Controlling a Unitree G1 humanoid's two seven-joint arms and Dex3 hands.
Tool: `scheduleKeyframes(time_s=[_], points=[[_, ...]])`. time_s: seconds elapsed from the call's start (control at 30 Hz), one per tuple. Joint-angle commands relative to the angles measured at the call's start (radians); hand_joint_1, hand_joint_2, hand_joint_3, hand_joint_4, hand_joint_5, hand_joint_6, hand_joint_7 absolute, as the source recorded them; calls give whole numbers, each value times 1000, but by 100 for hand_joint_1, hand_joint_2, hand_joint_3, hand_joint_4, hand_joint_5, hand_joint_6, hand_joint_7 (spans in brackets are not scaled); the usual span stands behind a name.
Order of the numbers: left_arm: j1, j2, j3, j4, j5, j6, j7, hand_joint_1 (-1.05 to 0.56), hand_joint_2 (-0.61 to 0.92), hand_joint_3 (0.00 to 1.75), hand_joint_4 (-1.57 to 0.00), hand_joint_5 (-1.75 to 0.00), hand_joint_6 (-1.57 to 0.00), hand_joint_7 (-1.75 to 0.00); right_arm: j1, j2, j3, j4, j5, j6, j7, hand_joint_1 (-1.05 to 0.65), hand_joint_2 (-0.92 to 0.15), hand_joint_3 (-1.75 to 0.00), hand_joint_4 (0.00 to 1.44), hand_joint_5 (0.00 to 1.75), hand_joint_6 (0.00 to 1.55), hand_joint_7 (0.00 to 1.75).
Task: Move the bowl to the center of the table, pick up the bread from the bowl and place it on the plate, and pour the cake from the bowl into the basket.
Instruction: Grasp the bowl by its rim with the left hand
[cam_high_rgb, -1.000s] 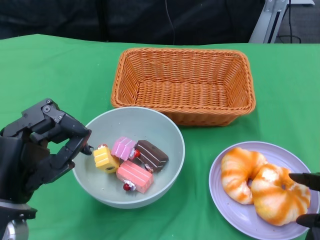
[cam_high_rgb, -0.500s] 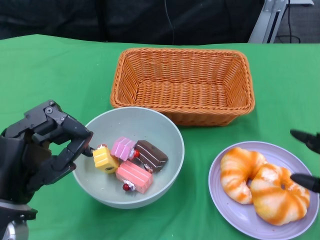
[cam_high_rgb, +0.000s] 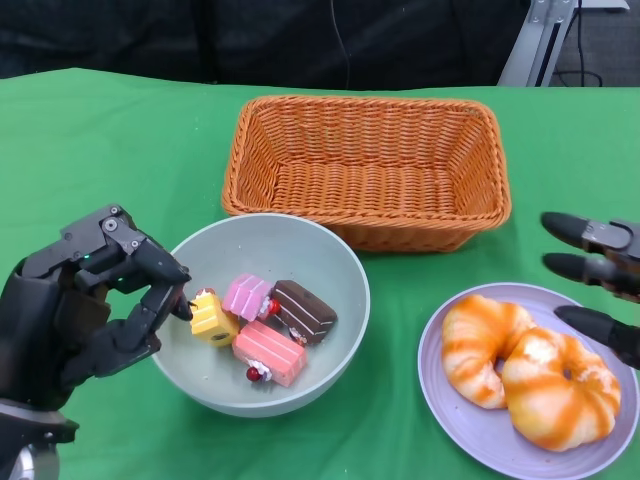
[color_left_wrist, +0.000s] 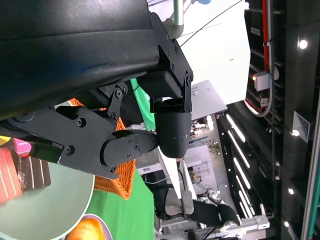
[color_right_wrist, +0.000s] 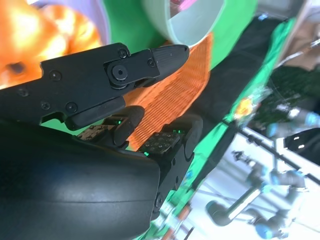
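Observation:
The pale green bowl (cam_high_rgb: 335, 262) stands left of centre and holds several small cakes: yellow (cam_high_rgb: 210, 316), pink (cam_high_rgb: 247, 296), chocolate (cam_high_rgb: 304, 310) and a pink-red one (cam_high_rgb: 270, 353). My left hand (cam_high_rgb: 85, 305) is over the bowl's left side with curled fingertips (cam_high_rgb: 178, 298) near the yellow cake. Two orange breads (cam_high_rgb: 478, 345) (cam_high_rgb: 560, 392) lie on the lavender plate (cam_high_rgb: 445, 395) at the right. My right hand (cam_high_rgb: 598, 278) hovers at the plate's far right edge, fingers spread, holding nothing.
An orange wicker basket (cam_high_rgb: 368, 165) stands just behind the bowl, its front wall almost touching the bowl's rim. Green cloth covers the table (cam_high_rgb: 120, 150). The right wrist view shows the basket (color_right_wrist: 175, 95) and the bowl (color_right_wrist: 195, 20) beyond the fingers.
My right hand has lifted off the bread and drawn back up and right, fingers still spread. My left hand has stayed over the bowl's rim. The bowl has not moved.

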Motion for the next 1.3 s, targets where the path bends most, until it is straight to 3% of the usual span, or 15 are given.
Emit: scheduleKeyframes(time_s=[0.03, 0.37, 0.43, 0.47, 0.5, 0.6, 0.67, 0.77, 0.8, 0.87, 0.9, 0.93, 1.03, 1.17, 1.3], points=[[15, 18, -3, 1, 8, -9, -8, -10, 67, 91, -73, -161, -72, -136, -30, 21, 18, -23, 17, 9, 17, -51, -92, -9, 79, 13, 67, 3], [35, 22, -25, -20, 21, 2, 1, -10, 66, 91, -73, -162, -72, -135, -85, 91, 86, -46, 77, 51, 77, -44, -92, -7, 93, 23, 80, 9], [39, 20, -26, -22, 25, -1, 3, -9, 66, 91, -73, -162, -73, -134, -84, 112, 93, -50, 99, 56, 82, -41, -92, -6, 77, 64, 82, 17], [40, 20, -26, -22, 26, -1, 3, -9, 66, 91, -73, -162, -73, -134, -83, 123, 96, -53, 112, 60, 84, -38, -92, -4, 70, 85, 81, 29], [40, 21, -27, -20, 26, -3, 0, -9, 65, 93, -73, -162, -73, -134, -80, 133, 99, -58, 122, 63, 86, -35, -92, -3, 64, 105, 73, 55], [38, 35, -25, -11, 33, -19, -15, -10, 65, 93, -72, -161, -71, -134, -67, 162, 107, -71, 140, 61, 84, -27, -92, -2, 64, 128, 66, 94], [26, 63, -18, 1, 44, -53, -37, -10, 67, 88, -71, -161, -70, -134, -58, 174, 113, -79, 142, 62, 80, -24, -91, -2, 65, 134, 65, 103], [1, 129, 1, 14, 59, -111, -82, -18, 74, 58, -67, -142, -71, -108, -47, 188, 122, -88, 133, 67, 75, -18, -91, -10, 67, 141, 66, 114], [-2, 152, 6, 11, 56, -120, -97, -23, 74, 51, -65, -131, -73, -91, -46, 192, 123, -88, 131, 67, 75, -19, -88, -17, 66, 143, 65, 118], [-8, 213, 15, 4, 49, -134, -143, -30, 79, 37, -60, -114, -79, -59, -47, 199, 125, -85, 133, 70, 75, -20, -63, -65, 66, 145, 63, 125], [-6, 250, 22, -1, 59, -142, -163, -32, 83, 29, -59, -107, -80, -48, -49, 201, 126, -84, 135, 72, 77, -20, -57, -77, 67, 146, 63, 126], [-5, 275, 26, -3, 67, -148, -175, -35, 87, 18, -59, -92, -82, -32, -50, 203, 127, -83, 136, 73, 77, -22, -53, -84, 67, 146, 63, 127], [6, 383, 47, -21, 120, -176, -219, -40, 92, 7, -62, -56, -81, -8, -50, 209, 126, -81, 140, 82, 78, -26, -51, -87, 67, 149, 63, 128], [22, 464, 56, -34, 174, -235, -241, -47, 92, 4, -68, -20, -75, -1, -55, 216, 124, -79, 145, 90, 80, -27, -52, -87, 67, 151, 62, 131], [19, 495, 30, -7, 212, -351, -252, -50, 91, 1, -73, -10, -75, 0, -55, 228, 119, -89, 158, 121, 66, -26, -53, -84, 66, 153, 61, 131]])
